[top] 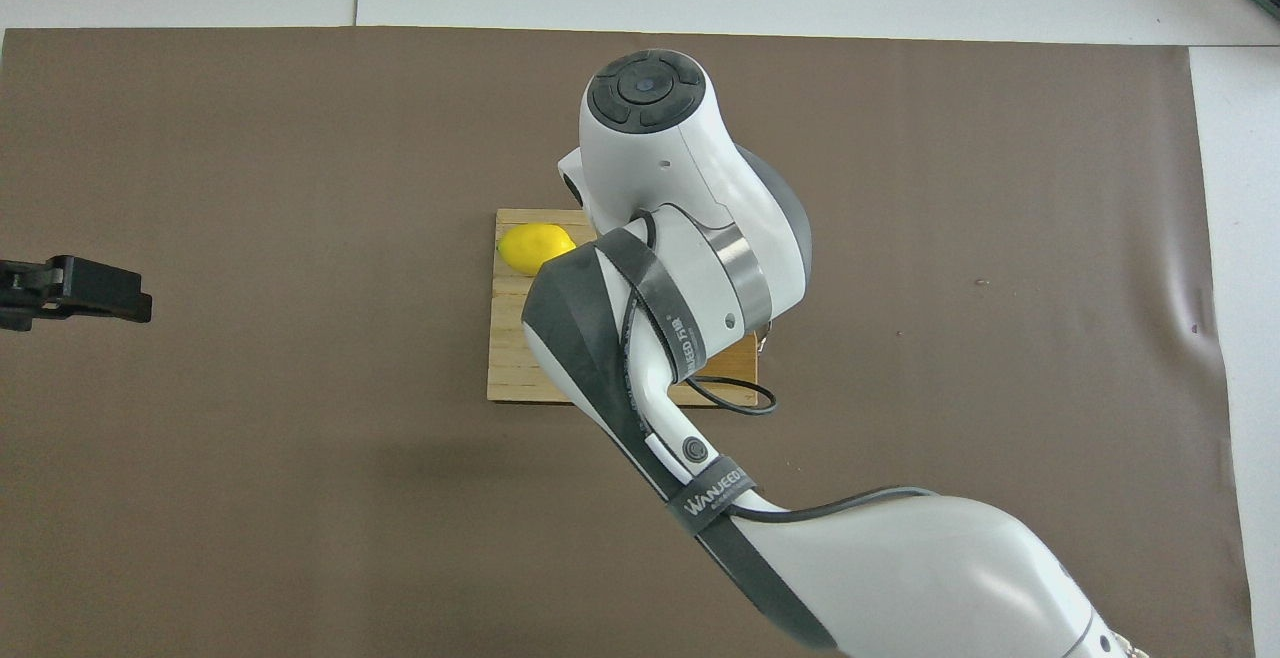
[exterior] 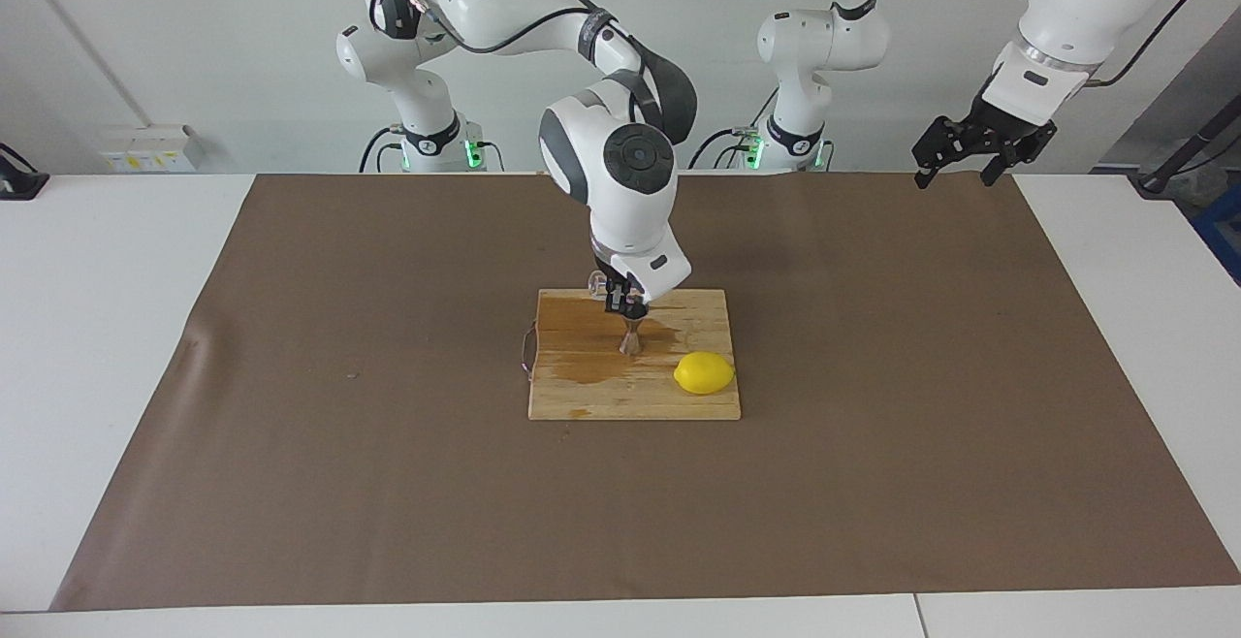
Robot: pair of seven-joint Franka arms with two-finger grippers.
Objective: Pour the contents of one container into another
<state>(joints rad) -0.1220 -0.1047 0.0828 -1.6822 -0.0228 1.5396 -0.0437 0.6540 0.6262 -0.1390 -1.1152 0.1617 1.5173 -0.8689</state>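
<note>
Directly above the upright steel jigger [exterior: 630, 340] on the cutting board [exterior: 582, 396], right tool [exterior: 620, 305] clenches the tipped glass cup [exterior: 598, 281]; left tool [exterior: 979, 148], released, waits.

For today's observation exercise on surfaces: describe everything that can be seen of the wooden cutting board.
The wooden cutting board is a flat rectangle of pale planks, lying level on the brown mat at mid-table. A dark wet-looking stain spreads across the half nearer the robots, with a small spot near the farther edge. A thin cord loop hangs off the side toward the right arm's end. A lemon rests on the corner toward the left arm's end; a steel jigger stands upright near the middle. In the overhead view the right arm hides much of it.
</note>
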